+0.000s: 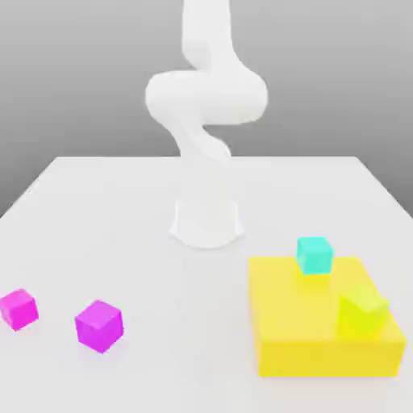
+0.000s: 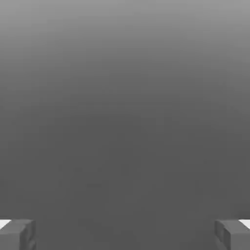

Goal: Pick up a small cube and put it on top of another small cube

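Open gripper, pink cube on table at the exterior view's left

Left to right, exterior view. Pink cube point(image 1: 18, 310): far left, near part of table point(image 1: 161, 282), smallest, plain, glossy, bright magenta, sharp edges, turned corner-on. Purple cube point(image 1: 100, 326): just right of it, apart, slightly bigger, violet-magenta, smooth, also corner-on, sits a bit nearer. Table: pale, flat, smooth. Arm point(image 1: 206, 97): center, far side, white, rounded glossy segments, base point(image 1: 206, 224) on table; links bend at mid-height, upper part rises upright out of frame. Block point(image 1: 323, 314): right, near, wide, low, square-cornered, plain saturated yellow. Cyan cube point(image 1: 314, 256): on block, toward its far edge, smooth, nearly square-on. Lime cube point(image 1: 363, 311): on block, near right corner, yellow-green, plain, turned at an angle.

Hand view: gripper point(image 2: 125, 235) open, grey fingertips wide apart, nothing between them. Plain grey gradient beyond.
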### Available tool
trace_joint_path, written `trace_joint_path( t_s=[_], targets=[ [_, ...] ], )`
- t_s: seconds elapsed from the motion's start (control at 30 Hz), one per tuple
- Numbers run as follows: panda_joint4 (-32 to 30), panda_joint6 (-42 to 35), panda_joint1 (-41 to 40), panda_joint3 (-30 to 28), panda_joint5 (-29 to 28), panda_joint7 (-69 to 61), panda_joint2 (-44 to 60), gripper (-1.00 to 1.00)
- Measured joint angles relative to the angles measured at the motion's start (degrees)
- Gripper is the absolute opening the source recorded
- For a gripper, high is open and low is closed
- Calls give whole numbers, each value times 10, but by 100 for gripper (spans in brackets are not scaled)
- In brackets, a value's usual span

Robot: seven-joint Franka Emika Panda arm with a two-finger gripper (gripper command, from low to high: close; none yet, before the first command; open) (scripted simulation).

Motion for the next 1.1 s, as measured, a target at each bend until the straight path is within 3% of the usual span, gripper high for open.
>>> trace_joint_path(
  t_s=[0.6,0.87,1.07,1.1],
  targets=[
    [-83,153,-74,-218,136,-146,377,0],
    [-120,224,-156,-252,173,-194,537,0],
    [-97,294,-232,-168,275,-273,645,0],
    [-93,303,-243,-155,287,-282,657,-100]
  ],
)
